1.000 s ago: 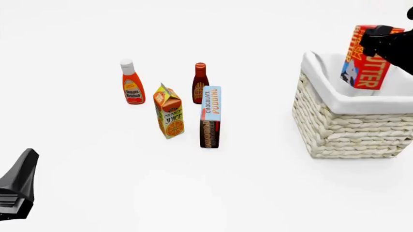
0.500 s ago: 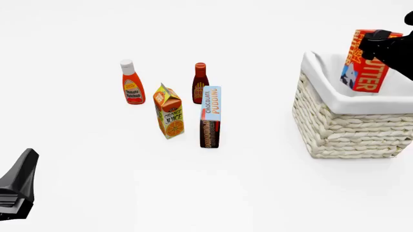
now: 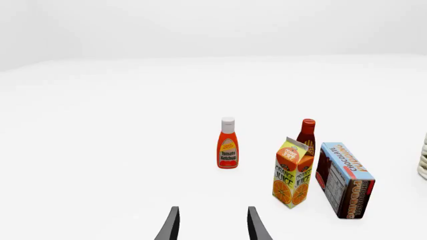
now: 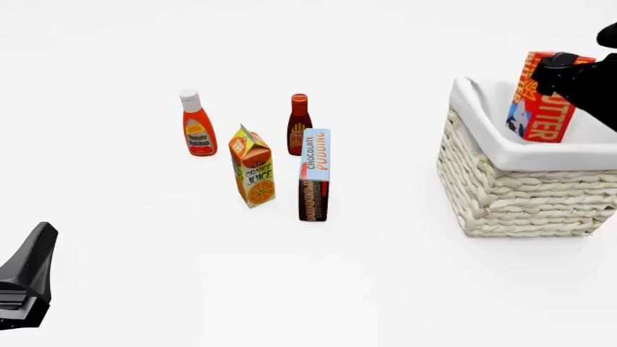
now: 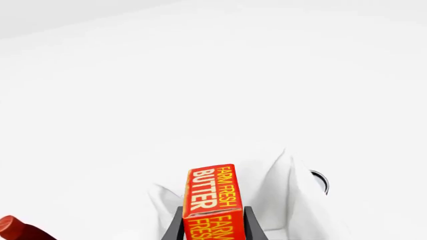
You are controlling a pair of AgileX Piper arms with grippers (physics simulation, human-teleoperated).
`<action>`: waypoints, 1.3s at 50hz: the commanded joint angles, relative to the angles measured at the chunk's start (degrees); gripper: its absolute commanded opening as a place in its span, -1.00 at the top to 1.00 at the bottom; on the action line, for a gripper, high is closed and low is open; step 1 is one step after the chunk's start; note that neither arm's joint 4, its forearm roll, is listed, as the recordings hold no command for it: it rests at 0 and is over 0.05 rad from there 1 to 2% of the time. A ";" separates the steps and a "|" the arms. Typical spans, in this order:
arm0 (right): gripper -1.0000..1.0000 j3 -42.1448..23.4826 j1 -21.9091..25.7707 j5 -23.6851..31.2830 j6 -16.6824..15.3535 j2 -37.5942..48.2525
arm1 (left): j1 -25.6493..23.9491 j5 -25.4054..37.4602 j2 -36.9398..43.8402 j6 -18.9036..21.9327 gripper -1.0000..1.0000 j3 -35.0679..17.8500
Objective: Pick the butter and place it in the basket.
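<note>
- Gripping the butter (image 4: 542,108) between its two fingers, the right gripper (image 4: 567,72) holds the box over the basket (image 4: 521,191), its lower end below the white liner's rim, inside the opening.
- From the right wrist view, the butter (image 5: 213,200) sits clamped between the fingers (image 5: 172,229), its "FARM FRESH BUTTER" side facing the camera, with the liner's white folds beyond it.
- The butter is tilted in the front view; whether it touches the basket floor cannot be told.
- The left gripper (image 3: 212,226) hangs low at the near left of the tabletop (image 4: 144,275), its fingers apart with nothing between them.
- Well apart from the basket stand a ketchup bottle (image 4: 198,124), a dark sauce bottle (image 4: 299,123), an orange juice carton (image 4: 253,168) and a chocolate pudding box (image 4: 314,175), all upright.
- The pudding box stands just beside the juice carton, on the basket's side of it.
</note>
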 commanded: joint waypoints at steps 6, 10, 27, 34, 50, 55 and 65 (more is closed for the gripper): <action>1.00 -0.44 -0.30 -1.78 1.67 1.25 | 0.01 0.01 0.00 0.00 -1.00 0.00; 1.00 -0.21 -0.40 -2.10 1.74 1.50 | -0.02 0.00 0.00 0.01 -1.00 0.00; 1.00 -0.14 -0.45 -3.17 1.79 2.49 | -0.01 -0.02 0.00 0.03 -1.00 0.00; 1.00 -0.53 -0.49 -3.30 1.67 2.99 | -0.01 0.00 0.00 0.03 -1.00 0.00; 1.00 -1.15 -0.40 -4.02 1.70 4.46 | 0.00 -0.02 0.00 0.01 -1.00 0.00; 1.00 -1.23 -0.30 -4.34 1.58 5.15 | 0.00 0.02 0.00 0.00 -1.00 0.00; 1.00 -1.17 -0.16 -4.66 1.64 5.63 | -0.01 0.01 0.00 -0.01 -1.00 0.00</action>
